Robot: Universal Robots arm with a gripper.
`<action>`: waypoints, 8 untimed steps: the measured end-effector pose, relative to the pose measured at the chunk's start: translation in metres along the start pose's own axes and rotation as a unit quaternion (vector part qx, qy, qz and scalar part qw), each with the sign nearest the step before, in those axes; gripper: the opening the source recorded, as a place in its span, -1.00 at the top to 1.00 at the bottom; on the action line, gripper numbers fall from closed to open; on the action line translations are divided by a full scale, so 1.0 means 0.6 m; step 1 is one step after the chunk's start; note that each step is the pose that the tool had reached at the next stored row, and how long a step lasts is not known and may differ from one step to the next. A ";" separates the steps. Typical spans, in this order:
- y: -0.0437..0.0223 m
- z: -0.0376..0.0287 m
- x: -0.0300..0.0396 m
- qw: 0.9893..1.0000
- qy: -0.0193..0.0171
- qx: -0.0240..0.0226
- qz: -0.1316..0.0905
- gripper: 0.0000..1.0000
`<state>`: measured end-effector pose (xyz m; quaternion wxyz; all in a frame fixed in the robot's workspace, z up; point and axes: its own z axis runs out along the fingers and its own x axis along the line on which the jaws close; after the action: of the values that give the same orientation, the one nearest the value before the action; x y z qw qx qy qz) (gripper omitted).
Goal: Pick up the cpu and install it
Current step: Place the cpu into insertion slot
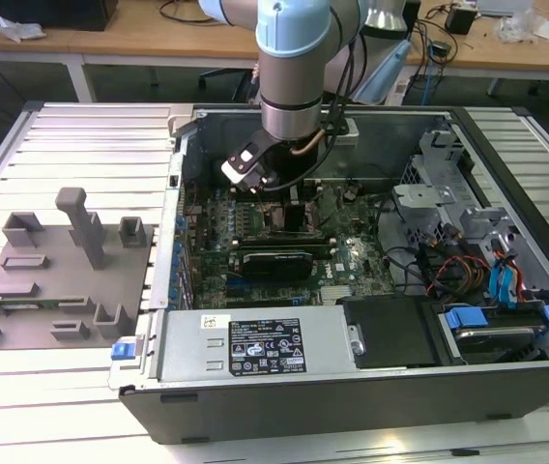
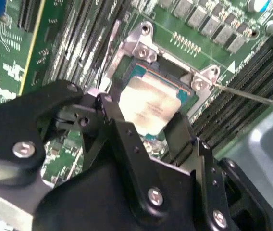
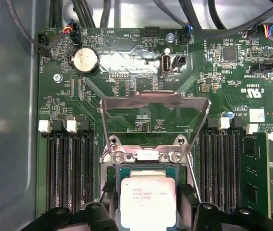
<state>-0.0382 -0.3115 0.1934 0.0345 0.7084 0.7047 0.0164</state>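
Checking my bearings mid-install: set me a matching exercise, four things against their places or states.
Things:
1 cpu
2 load plate
3 coin battery
4 grey tray

Places or states:
a outside the case, on the exterior view's left
b swung open
c at the socket, by the hand
d round and silvery

Pairs: 1c, 2b, 3d, 4a.

Can't really read anything off here. There's a black-and-white label point(image 1: 266, 345) on the near grey metal box point(image 1: 183, 353), faint grey print on the cpu point(image 3: 148, 202) lid, and tiny white lettering all over the motherboard point(image 3: 213, 72), too small to tell.
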 end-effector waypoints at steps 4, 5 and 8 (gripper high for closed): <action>0.001 -0.018 0.000 1.000 0.000 0.000 0.000 -0.23; 0.002 -0.030 -0.001 1.000 0.000 0.000 0.000 -0.23; 0.002 -0.031 -0.001 1.000 0.000 0.000 0.000 -0.23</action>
<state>-0.0381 -0.3114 0.2120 0.0345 0.7084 0.7048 0.0165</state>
